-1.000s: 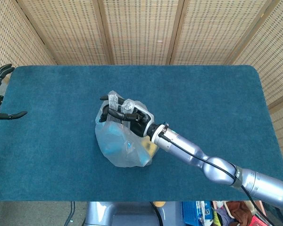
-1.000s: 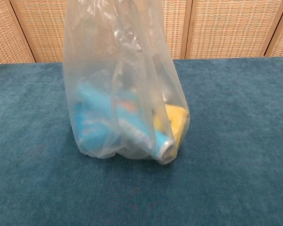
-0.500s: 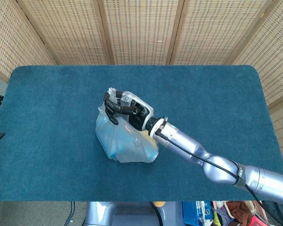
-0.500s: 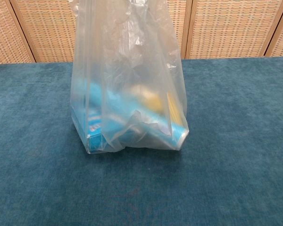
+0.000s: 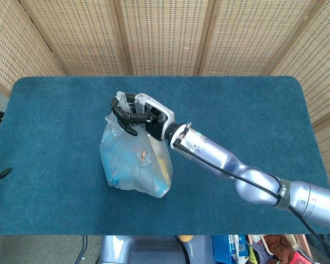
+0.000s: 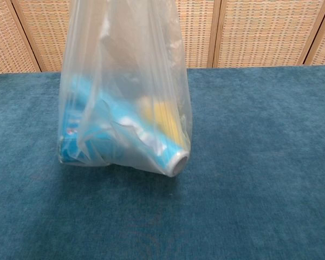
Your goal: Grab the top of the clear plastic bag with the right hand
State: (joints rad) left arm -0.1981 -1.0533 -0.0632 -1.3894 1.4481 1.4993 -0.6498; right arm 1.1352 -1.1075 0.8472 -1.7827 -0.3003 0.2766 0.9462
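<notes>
Clear plastic gathers into a bunched neck at the upper middle-left of the head view, where the right hand (image 5: 136,114) holds the top of the bag (image 5: 133,165) with its dark fingers (image 5: 122,116) curled round the crumpled film. The silver right arm (image 5: 231,168) runs from the lower right corner of that frame up to the hand. The bag hangs below the hand, left of the frame's centre, over the blue worktop (image 5: 236,110); in the chest view it fills the left and middle of the frame, its bottom hanging over a faint shadow on the worktop, though whether it touches the worktop cannot be told. Inside the bag lie a light blue package (image 6: 92,135), something yellow (image 6: 162,122) beside it, and a pale round end (image 6: 179,161) pressing against the film at the lower right of the bag. The top of the bag runs out of the chest view's upper edge, so the hand does not show there. At the far left edge of the head view a small dark tip (image 5: 0,175) juts in, likely part of the left hand; its state cannot be told. Woven panels (image 5: 165,33) stand behind the worktop.
</notes>
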